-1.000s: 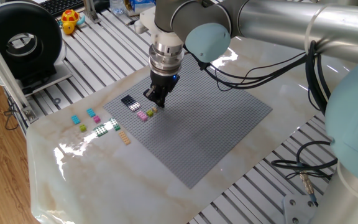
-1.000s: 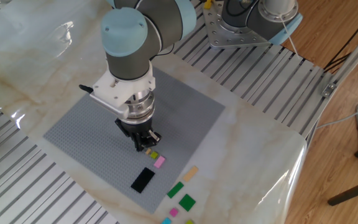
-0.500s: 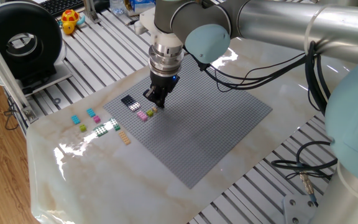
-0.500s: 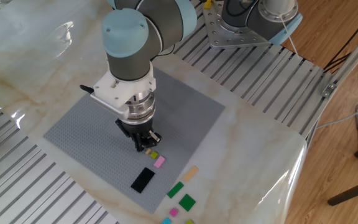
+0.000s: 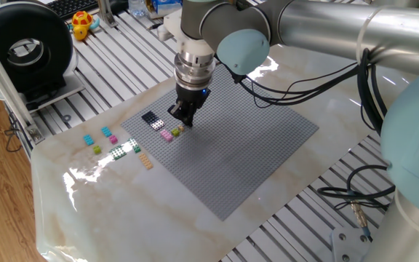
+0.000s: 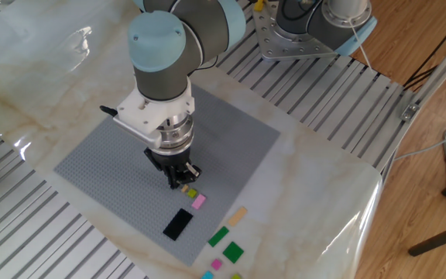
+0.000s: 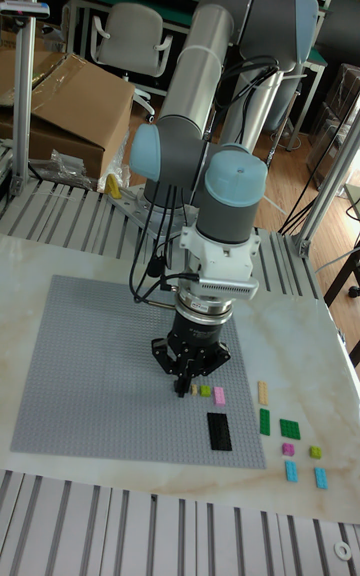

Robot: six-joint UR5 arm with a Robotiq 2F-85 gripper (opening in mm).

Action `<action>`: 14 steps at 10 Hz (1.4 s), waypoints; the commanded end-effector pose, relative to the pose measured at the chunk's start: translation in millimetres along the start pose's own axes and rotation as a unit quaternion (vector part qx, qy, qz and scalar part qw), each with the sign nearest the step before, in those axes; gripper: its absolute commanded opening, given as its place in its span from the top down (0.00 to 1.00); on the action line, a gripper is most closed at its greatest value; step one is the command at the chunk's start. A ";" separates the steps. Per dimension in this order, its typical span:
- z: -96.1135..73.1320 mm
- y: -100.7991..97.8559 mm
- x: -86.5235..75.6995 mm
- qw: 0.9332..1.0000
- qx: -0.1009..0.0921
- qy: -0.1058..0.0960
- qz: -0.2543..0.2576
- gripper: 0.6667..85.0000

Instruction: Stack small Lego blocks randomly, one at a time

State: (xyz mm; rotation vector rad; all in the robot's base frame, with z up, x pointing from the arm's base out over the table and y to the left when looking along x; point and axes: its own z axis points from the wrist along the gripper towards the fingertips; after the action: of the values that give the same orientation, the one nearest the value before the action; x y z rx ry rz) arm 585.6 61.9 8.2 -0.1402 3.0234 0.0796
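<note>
My gripper (image 7: 187, 386) points straight down at the grey baseplate (image 7: 90, 376), with its tips (image 5: 180, 120) low over the plate. The fingers stand close together (image 6: 180, 182). A tiny tan-olive block (image 7: 195, 391) lies right at the tips; I cannot see whether the fingers hold it. Beside it on the plate sit a lime block (image 7: 206, 391), a pink block (image 7: 219, 395) and a long black block (image 7: 218, 430). More small Lego blocks lie off the plate on the marble: tan (image 7: 264, 392), green (image 7: 290, 427), cyan (image 7: 322, 477).
The marble tabletop (image 5: 86, 196) ends in slatted aluminium rails (image 6: 45, 232) on some sides. A black round device (image 5: 24, 47) stands at the far left. Cables (image 5: 355, 196) hang by the arm's base. The arm's own base (image 6: 316, 23) stands beyond the plate.
</note>
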 end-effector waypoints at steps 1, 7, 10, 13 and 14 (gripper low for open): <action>-0.3 0.9 -1.2 1.000 -0.005 -0.002 0.005 0.99; 1.4 2.4 1.2 1.000 -0.010 -0.004 0.005 0.99; 0.2 1.8 1.6 1.000 -0.010 -0.004 0.005 0.99; 0.5 1.0 1.1 1.000 -0.013 -0.004 0.004 0.99; 0.1 1.0 1.2 1.000 -0.012 -0.004 0.005 0.99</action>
State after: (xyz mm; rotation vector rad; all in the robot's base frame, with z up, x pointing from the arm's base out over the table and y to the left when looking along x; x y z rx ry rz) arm 583.0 62.1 6.7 -0.1420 3.0193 0.1004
